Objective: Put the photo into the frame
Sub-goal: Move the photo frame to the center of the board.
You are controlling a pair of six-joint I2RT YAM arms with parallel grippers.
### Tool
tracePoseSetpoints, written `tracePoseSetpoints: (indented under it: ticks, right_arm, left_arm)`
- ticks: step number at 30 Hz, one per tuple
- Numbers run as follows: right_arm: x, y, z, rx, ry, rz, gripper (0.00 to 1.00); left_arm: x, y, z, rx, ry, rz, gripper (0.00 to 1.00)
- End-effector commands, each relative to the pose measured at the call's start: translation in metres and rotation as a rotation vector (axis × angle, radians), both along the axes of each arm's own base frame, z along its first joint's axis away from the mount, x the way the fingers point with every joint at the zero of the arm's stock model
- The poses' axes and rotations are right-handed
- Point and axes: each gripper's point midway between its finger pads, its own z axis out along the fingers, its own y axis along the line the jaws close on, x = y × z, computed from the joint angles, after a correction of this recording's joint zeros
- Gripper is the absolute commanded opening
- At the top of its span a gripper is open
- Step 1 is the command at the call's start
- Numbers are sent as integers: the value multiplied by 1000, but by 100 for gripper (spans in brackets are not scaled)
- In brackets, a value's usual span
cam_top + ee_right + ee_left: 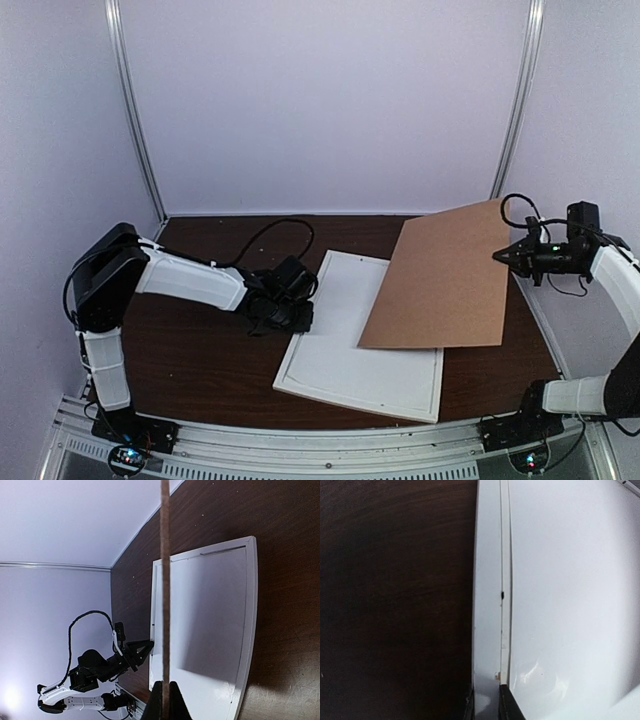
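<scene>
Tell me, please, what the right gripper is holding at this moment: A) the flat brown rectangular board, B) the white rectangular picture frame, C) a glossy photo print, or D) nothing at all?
A: the right gripper pinches one edge of the flat brown rectangular board, which shows edge-on between its fingers in the right wrist view, raised at a tilt over the white rectangular picture frame.

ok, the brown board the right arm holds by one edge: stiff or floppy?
Probably stiff: pinched at one edge by the right gripper, the brown board looks flat, and edge-on in the wrist view it runs straight. Likely light: a pinch on its thin edge carries it.
</scene>
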Motion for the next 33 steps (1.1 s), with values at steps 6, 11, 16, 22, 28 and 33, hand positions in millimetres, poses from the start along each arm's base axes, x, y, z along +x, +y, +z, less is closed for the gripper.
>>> tracePoseSetpoints:
  ticks: [6,11,16,22,28,33]
  right_arm:
    - [-2,25,13,-13,-68,106,0]
    - [-1,47,12,-9,-79,184,0]
    - [5,72,19,-2,-99,255,0]
    - [15,95,28,5,-118,317,0]
    - [21,114,24,-3,-102,374,0]
    - [24,136,25,12,-102,425,0]
  left_arm:
    - [-25,88,-38,95,109,215,3]
    - [-35,104,-36,30,117,287,3]
    - [-45,90,-30,-52,146,275,7]
    - [-54,71,-19,-109,172,229,18]
    - [-61,64,2,-179,173,195,27]
    - [-62,76,22,-178,130,204,34]
